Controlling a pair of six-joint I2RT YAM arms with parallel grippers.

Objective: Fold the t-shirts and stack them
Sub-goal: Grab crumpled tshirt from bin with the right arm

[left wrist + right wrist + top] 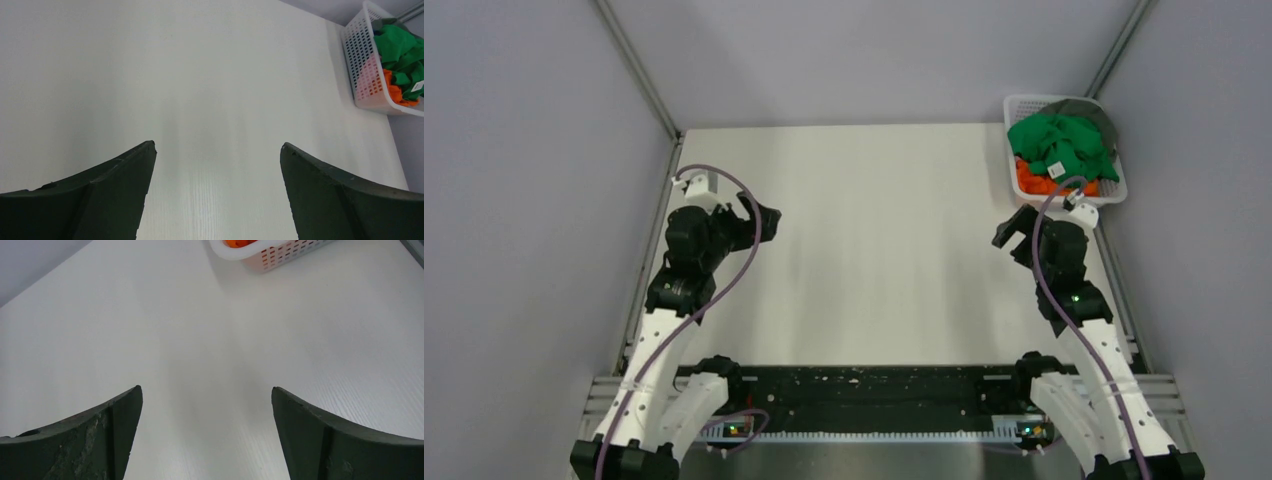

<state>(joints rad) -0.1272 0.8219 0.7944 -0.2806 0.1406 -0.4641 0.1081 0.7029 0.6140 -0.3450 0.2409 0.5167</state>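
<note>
My left gripper [217,146] and right gripper [206,388] both gape empty over the counter [874,230]. One basket [1020,101] holds three shirts: one green t-shirt [1059,140], one orange t-shirt [1030,181], one grey t-shirt [1096,111].

We find all three views evenly and brightly lit by soft, diffuse light, without hard glare. The white counter [874,200] looks slightly washed out, and faint vertical bands of shade streak it in the top view. Between the fingers of the right pincer [207,390] lies a pale, blurry shadow. The fingers of the left pincer [217,147], at 7 and 5 o'clock, show near black with little detail.
</note>
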